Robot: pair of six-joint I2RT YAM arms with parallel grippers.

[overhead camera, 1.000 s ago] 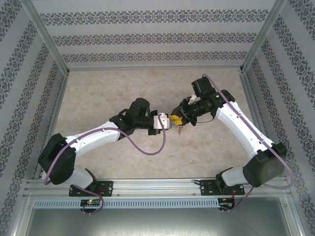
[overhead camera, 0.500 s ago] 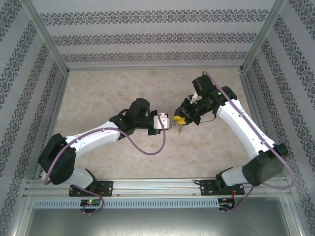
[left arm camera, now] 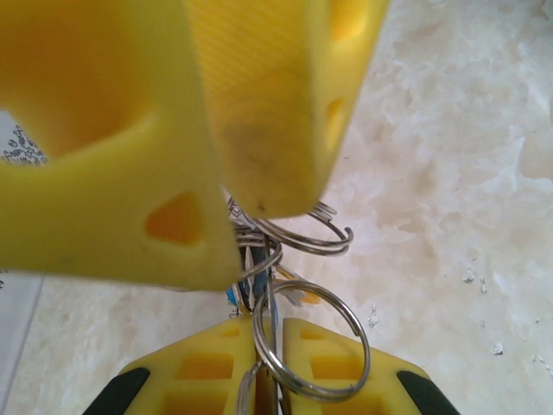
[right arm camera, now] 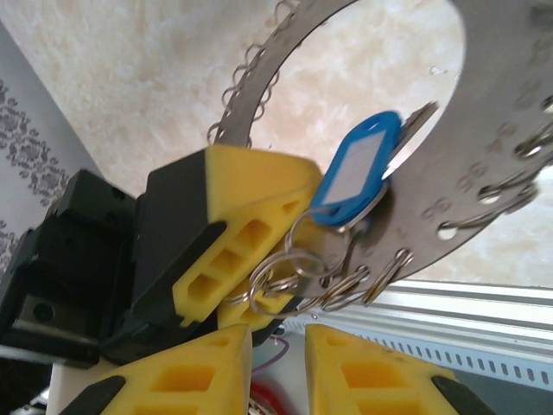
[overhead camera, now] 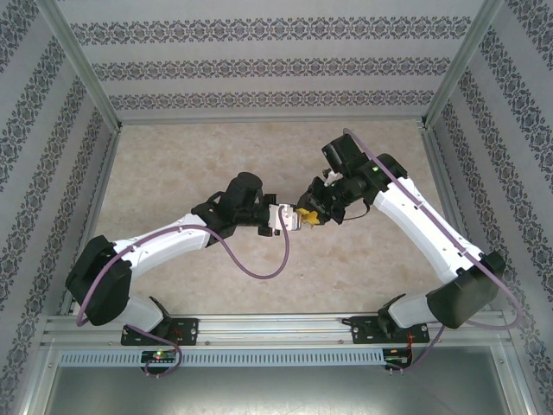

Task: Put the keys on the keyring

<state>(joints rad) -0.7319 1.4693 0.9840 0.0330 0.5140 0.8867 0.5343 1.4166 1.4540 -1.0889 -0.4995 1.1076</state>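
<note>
keyring (right arm camera: pixel 432 199) cropped at top and right (far arc unseen)

Pale grey wallpaper with bands of dark floral ornament (overhead camera: pixel 259 69) covers the back and side walls, framed by slanting aluminium corner posts (overhead camera: pixel 82 69). The beige, marble-veined table top (overhead camera: pixel 173 164) is evenly lit. A silver aluminium rail (overhead camera: pixel 276 327) and a perforated grey strip (overhead camera: pixel 276 356) line its near edge.

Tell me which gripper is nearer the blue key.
Left. The left gripper is shut on the keyring right beside the blue key; the right gripper sits part open just above, apart from it.
</note>
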